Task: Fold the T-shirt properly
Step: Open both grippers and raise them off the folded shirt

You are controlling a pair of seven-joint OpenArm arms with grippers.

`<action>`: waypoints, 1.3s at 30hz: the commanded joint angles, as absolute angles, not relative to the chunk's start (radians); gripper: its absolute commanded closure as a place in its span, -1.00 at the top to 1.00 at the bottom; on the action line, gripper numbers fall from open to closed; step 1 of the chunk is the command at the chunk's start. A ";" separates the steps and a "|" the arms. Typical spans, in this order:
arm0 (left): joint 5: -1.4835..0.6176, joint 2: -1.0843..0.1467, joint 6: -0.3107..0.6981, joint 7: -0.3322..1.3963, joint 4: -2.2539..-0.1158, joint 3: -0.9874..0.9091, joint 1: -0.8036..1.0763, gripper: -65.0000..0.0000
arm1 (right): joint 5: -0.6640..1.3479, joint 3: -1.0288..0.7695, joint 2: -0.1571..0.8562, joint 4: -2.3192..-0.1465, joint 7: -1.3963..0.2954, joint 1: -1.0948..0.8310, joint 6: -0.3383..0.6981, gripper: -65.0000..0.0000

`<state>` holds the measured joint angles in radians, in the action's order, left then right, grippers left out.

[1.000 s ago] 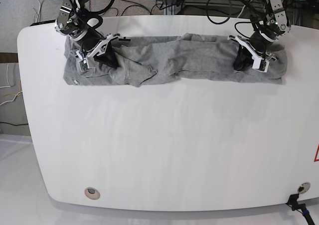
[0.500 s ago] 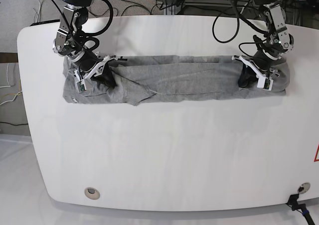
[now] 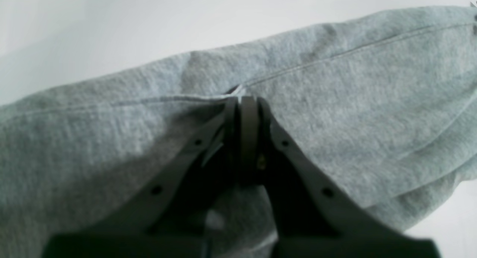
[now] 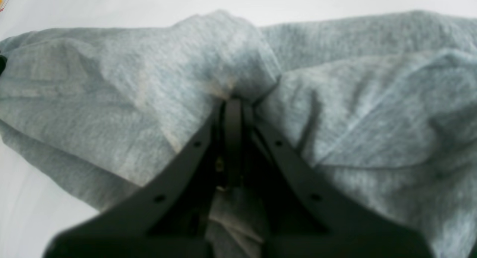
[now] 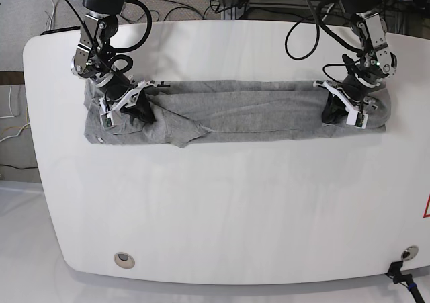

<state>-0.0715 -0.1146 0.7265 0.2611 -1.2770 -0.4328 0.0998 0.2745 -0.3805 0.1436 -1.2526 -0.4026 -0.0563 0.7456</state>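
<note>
The heather-grey T-shirt (image 5: pixel 235 111) lies as a long narrow band across the far part of the white table (image 5: pixel 222 202). In the base view my left gripper (image 5: pixel 334 113) is at the band's right end and my right gripper (image 5: pixel 141 111) is near its left end. Up close, the left gripper (image 3: pixel 244 99) is shut on a pinch of the T-shirt (image 3: pixel 354 101) right at a stitched seam. The right gripper (image 4: pixel 233 100) is shut on a bunched fold of the T-shirt (image 4: pixel 130 101). The shirt's collar label is not visible.
Cables and equipment (image 5: pixel 222 1) crowd the floor behind the table's far edge. Two round grommets sit near the front corners (image 5: pixel 123 259) (image 5: pixel 408 252). A red mark (image 5: pixel 426 209) shows at the right edge. Bare tabletop stretches in front of the shirt.
Both grippers have drawn the fabric toward the table's front. The wrinkled, sagging band has been pulled straighter and flatter between them.
</note>
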 commanded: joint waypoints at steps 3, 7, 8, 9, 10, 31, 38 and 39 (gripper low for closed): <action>-0.005 -0.125 0.698 0.337 -1.293 -0.437 0.107 -1.00 | 0.180 -0.404 0.153 -1.280 -0.492 -0.067 0.698 -1.00; -0.005 -0.124 0.698 0.338 -1.377 -0.437 0.107 -1.00 | 0.180 -0.421 0.151 -1.382 -0.509 -0.077 0.698 -1.00; -0.005 -0.124 0.698 0.338 -1.389 -0.437 0.107 -1.00 | 0.180 -0.421 0.151 -1.397 -0.519 -0.077 0.698 -1.00; -0.005 -0.124 0.698 0.338 -1.397 -0.437 0.107 -1.00 | 0.180 -0.421 0.151 -1.419 -0.530 -0.077 0.698 -1.00; -0.005 -0.124 0.698 0.338 -1.400 -0.437 0.107 -1.00 | 0.180 -0.421 0.151 -1.442 -0.541 -0.077 0.698 -1.00; -0.007 -0.117 0.698 0.340 -1.848 -0.438 0.260 -1.00 | 0.177 -0.421 0.087 -2.008 -0.750 -0.237 0.698 -1.00; -0.008 -0.117 0.698 0.340 -1.847 -0.438 0.280 -1.00 | 0.177 -0.424 0.070 -2.008 -0.748 -0.257 0.698 -1.00; -0.008 -0.117 0.698 0.340 -1.847 -0.438 0.283 -1.00 | 0.176 -0.426 0.064 -2.009 -0.748 -0.257 0.698 -1.00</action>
